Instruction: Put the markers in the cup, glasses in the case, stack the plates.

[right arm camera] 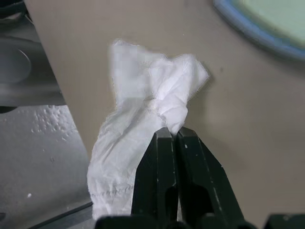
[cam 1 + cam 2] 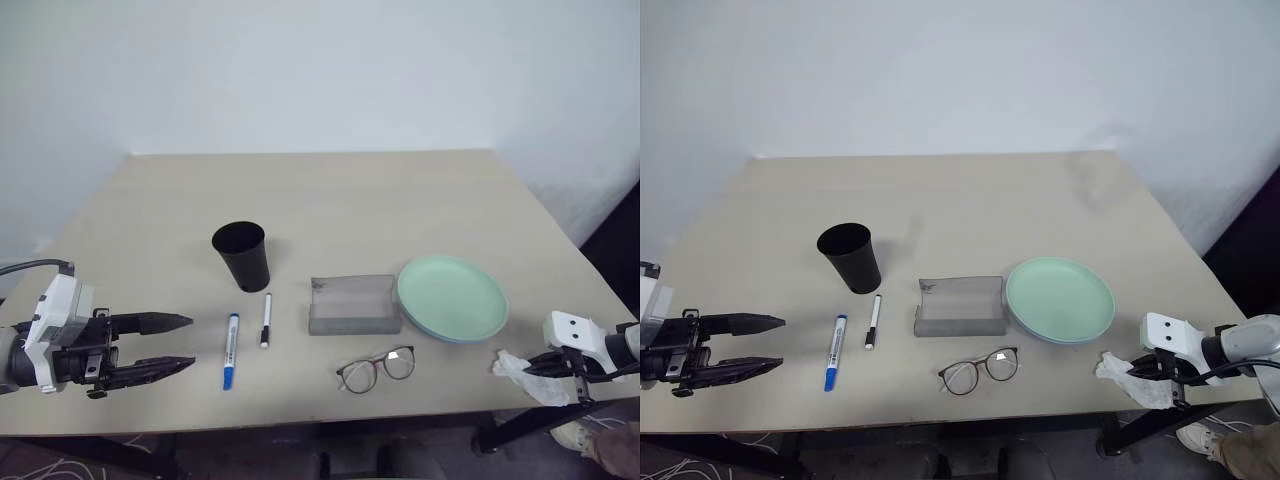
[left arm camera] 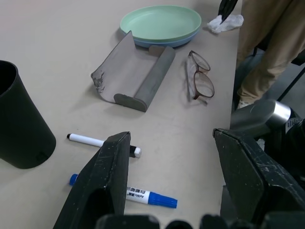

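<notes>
A black cup (image 2: 242,255) stands left of centre. In front of it lie the markers, one blue-capped (image 2: 230,350) and one black-capped (image 2: 266,320). The grey case (image 2: 350,305) lies open at the middle. To its right the mint green plate (image 2: 452,295) rests on the light blue plate (image 3: 162,43). The glasses (image 2: 377,368) lie folded in front of the case. My left gripper (image 2: 190,341) hovers open, left of the blue marker and pointing toward it. At the table's right front corner my right gripper (image 1: 174,133) is shut on a crumpled white tissue (image 1: 143,105).
The tissue sits right at the table's front edge (image 2: 590,290), with the floor below. A person in tan trousers (image 3: 267,47) stands by that corner. The far half of the tabletop (image 2: 330,190) is bare.
</notes>
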### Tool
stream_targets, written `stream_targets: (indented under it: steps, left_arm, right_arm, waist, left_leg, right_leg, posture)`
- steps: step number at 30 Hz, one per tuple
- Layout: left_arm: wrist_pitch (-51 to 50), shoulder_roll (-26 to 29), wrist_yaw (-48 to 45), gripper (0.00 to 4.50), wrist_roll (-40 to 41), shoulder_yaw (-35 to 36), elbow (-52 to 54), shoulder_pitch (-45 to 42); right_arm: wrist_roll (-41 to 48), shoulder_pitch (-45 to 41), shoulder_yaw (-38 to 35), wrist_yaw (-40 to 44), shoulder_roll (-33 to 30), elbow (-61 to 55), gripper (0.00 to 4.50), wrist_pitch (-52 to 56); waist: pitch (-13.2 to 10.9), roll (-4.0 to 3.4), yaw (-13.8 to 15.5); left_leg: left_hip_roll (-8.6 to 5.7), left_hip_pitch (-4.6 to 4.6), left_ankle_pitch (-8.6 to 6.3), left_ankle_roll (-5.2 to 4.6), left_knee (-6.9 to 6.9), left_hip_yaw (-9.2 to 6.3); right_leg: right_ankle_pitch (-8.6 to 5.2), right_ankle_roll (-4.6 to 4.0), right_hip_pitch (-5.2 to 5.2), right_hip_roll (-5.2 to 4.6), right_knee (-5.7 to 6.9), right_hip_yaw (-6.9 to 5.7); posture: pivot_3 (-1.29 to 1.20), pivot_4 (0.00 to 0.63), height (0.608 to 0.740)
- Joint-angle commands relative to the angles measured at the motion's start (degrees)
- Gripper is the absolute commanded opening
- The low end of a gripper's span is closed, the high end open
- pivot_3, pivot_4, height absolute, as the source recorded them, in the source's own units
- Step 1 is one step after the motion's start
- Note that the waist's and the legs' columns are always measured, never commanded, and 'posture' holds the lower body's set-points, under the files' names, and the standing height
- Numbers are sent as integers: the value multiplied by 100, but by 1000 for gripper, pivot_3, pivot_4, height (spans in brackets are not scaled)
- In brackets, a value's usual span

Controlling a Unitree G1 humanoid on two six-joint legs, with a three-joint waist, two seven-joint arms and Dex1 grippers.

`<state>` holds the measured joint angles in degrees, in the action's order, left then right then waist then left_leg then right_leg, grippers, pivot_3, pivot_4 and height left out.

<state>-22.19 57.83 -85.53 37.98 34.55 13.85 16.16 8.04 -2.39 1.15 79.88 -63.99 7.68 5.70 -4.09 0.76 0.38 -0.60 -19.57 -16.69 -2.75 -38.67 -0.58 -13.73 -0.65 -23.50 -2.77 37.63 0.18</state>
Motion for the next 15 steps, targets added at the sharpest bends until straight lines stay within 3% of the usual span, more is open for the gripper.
stream_targets:
  steps: [1, 7, 11, 15]
  left_arm:
    - [77, 73, -40, 2895, -2, 9, -19, -96]
    - [65, 97, -32, 2895, -26, -24, -93, -153]
    - [76, 62, -5, 2895, -71, -56, -108, -163]
    - [53, 28, -23, 2895, -67, -19, -106, -64]
  right_arm:
    - [381, -432, -247, 456, -210, -53, 42, -66]
    - [1125, -1559, -420, 1009, -130, -36, 42, 402]
    - [1008, -2753, -242, 312, 505, 258, 42, 748]
    - [399, -3207, 130, -578, 1071, 523, 42, 1003]
  waist:
    - [-1, -2, -19]
    - [-2, -8, -37]
    - [-2, -9, -65]
    - [5, 5, -35]
  left_leg:
    - [2, 0, 0, 0, 0, 0]
    - [6, -1, 0, 0, -2, 0]
    - [16, 0, -1, 1, -1, 9]
    - [20, -3, -6, 11, -1, 1]
  right_leg:
    - [0, 0, 0, 0, 0, -1]
    - [1, 1, -3, 0, 0, -9]
    - [3, 1, -10, -1, 2, -11]
    - [4, 0, -13, -4, 2, -15]
  posture:
    - [0, 0, 738]
    - [0, 0, 738]
    - [0, 0, 738]
    - [0, 0, 738]
